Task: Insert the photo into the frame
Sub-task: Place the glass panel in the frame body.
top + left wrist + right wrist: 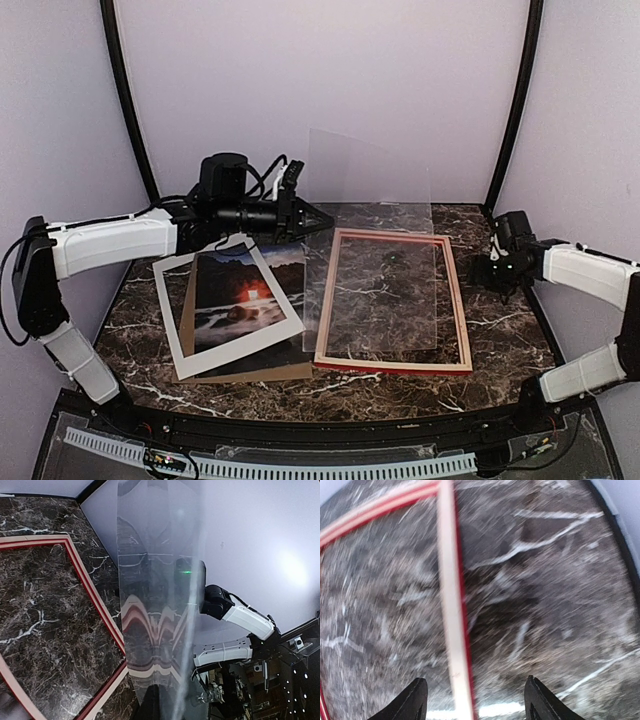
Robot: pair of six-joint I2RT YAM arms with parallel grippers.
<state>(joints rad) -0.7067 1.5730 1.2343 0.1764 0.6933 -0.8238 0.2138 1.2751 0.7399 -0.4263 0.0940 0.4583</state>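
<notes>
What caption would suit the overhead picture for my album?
Left gripper holds a clear sheet over the frame; the photo lies beside it under a mat.

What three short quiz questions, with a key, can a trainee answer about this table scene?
1. True or false: the photo lies inside the frame.
2. What does the left gripper hold up? A) a white mat, B) a clear sheet, C) a brown board.
3. In one word: is the right gripper open or shut?

Key:
1. False. The photo lies to the left of the frame, with the white mat on it.
2. B.
3. Open. It holds nothing and hangs over the frame's rail.
</notes>
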